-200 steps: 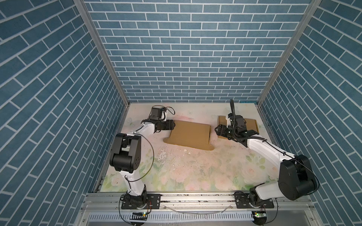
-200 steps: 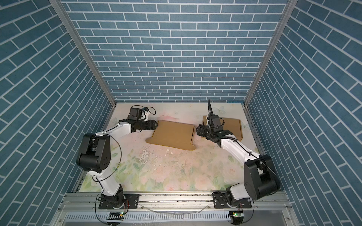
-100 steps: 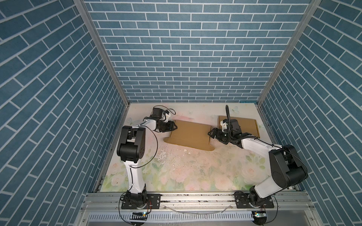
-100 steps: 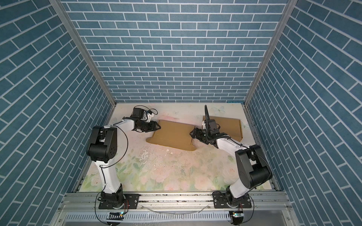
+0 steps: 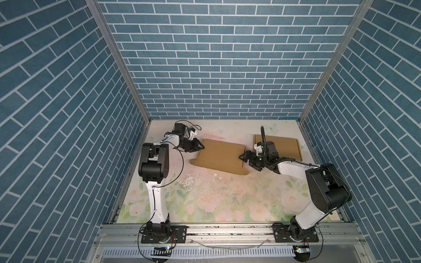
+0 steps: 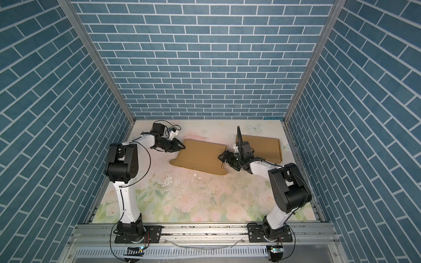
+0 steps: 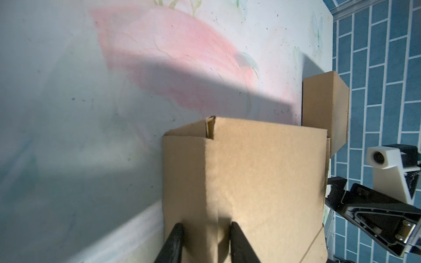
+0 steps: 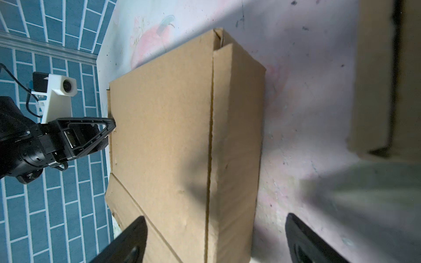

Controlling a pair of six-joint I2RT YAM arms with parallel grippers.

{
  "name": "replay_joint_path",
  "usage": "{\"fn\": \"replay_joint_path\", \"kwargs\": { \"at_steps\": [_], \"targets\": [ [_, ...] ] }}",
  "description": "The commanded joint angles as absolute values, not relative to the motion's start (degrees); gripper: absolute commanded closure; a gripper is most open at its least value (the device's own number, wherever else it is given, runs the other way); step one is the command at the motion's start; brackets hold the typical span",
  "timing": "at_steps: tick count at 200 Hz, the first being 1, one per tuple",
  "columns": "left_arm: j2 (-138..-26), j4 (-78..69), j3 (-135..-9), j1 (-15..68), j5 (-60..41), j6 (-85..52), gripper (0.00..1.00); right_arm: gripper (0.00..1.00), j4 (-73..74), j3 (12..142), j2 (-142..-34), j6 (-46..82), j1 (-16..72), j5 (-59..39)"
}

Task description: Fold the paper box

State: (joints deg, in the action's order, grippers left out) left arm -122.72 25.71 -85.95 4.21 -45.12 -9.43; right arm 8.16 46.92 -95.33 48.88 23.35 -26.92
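The half-formed paper box (image 5: 219,157) is lying just beside the spare cardboard sheet (image 5: 287,148), the right gripper (image 5: 246,159) hanging wide open and empty between them, the left gripper (image 5: 200,147) sitting part-open at the box's far end, hold unclear, so both should be pinching end walls squarely.

Paper box (image 5: 219,157), centre of a top view: plain tan cardboard, unprinted. Cardboard sheet (image 5: 286,148) to its right was the same tan. Desk (image 5: 227,200) was pale, patterned with faded pink roses and green leaves, flecked white. Walls (image 5: 216,57) showed teal-blue brick with white joints. Left arm (image 5: 157,202) and right arm (image 5: 289,169) were white with black joints. Left claw (image 5: 201,147) and right claw (image 5: 243,159) were black.
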Motion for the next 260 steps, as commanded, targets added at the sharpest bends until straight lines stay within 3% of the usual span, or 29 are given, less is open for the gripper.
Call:
{"fn": "replay_joint_path", "kwargs": {
  "at_steps": [1, 67, 112, 164, 204, 260],
  "targets": [
    [-127.9, 35.3, -86.1, 2.2, -36.9, -7.8, 0.7, 0.05, 10.9, 45.8, -96.7, 52.2, 23.2, -29.2],
    [-129.4, 38.9, -87.8, 1.1, -35.8, -6.3, 0.74, 0.02, 16.9, 45.9, -100.9, 56.3, 23.2, -33.5],
    [-129.4, 38.6, -87.6, 1.1, -35.9, -6.3, 0.73, 0.06, 23.2, 45.8, -104.6, 60.4, 23.3, -34.6],
    [-128.7, 37.6, -86.8, 1.1, -35.5, -6.5, 0.7, 0.2, 32.3, 47.2, -109.4, 66.6, 25.3, -34.4],
    [-127.0, 35.8, -85.6, 1.1, -34.8, -7.7, 0.54, 0.34, 36.9, 46.7, -109.6, 70.5, 26.6, -32.6],
    [-116.0, 33.7, -83.8, 0.5, -34.5, -10.2, 0.4, 0.44, 38.6, 45.5, -106.2, 76.3, 26.1, -31.9]
  ]
}}
